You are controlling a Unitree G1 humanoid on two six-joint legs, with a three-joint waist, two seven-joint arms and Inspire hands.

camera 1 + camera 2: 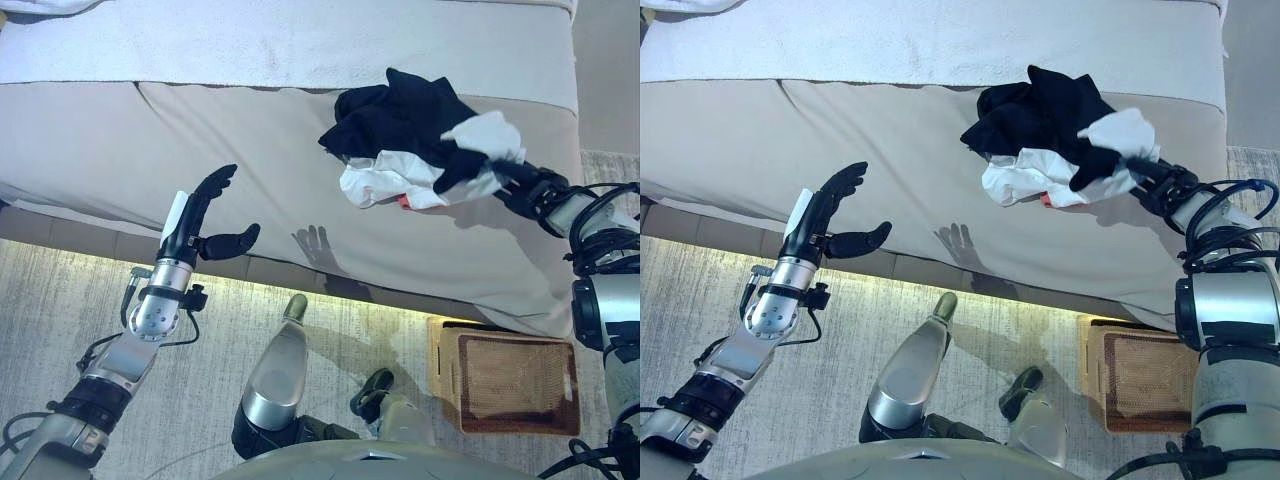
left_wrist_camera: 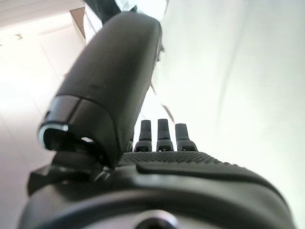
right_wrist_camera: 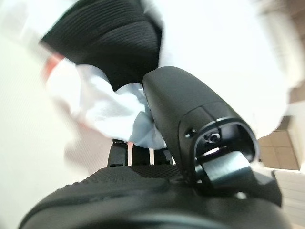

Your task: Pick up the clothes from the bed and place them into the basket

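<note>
We see the right robot hand [image 1: 522, 183] letting go of a bundle of black and white clothes [image 1: 420, 140], which sits bunched over the beige bed [image 1: 200, 140] near its right side; in the right wrist view white cloth is between the thumb and the fingers [image 3: 138, 152]. The left robot hand [image 1: 205, 215] is released, fingers straight, held over the bed's front edge and well apart from the clothes. The wicker basket [image 1: 515, 385] stands on the floor [image 1: 60, 300] beside the bed, below the right arm.
</note>
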